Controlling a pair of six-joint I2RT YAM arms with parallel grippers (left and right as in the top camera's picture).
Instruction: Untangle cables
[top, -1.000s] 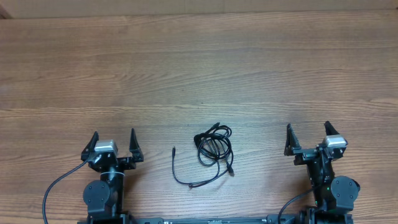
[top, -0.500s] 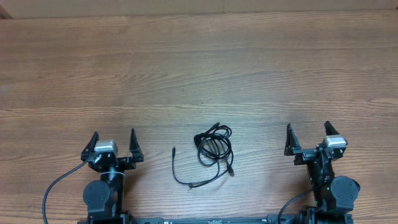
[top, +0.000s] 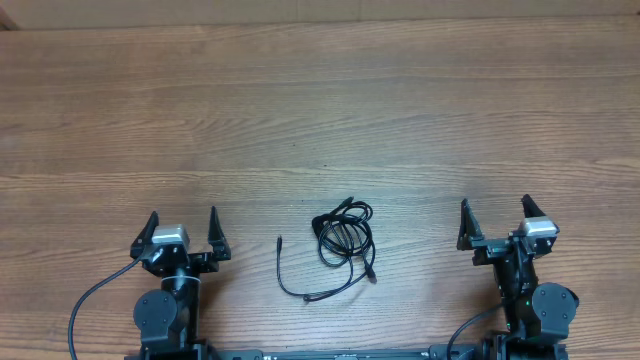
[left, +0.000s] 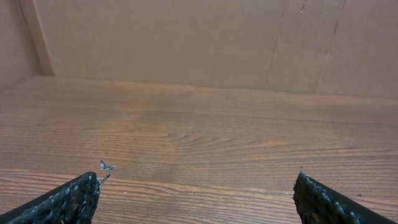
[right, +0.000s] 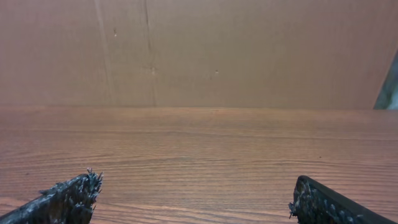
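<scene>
The cables (top: 344, 236) are thin black cords in a small tangled bundle of loops on the wooden table, near the front edge and midway between the arms. One loose end (top: 290, 278) curves out to the lower left. My left gripper (top: 182, 222) is open and empty, to the left of the bundle. My right gripper (top: 495, 213) is open and empty, to its right. Both wrist views show only open fingertips (left: 198, 193) (right: 196, 196) over bare wood; the cables are out of view there.
The wooden table (top: 320, 110) stretches far behind the bundle. A brown wall (left: 186, 37) stands at the table's back edge. Thick black arm wires (top: 85, 305) hang by the left base at the front edge.
</scene>
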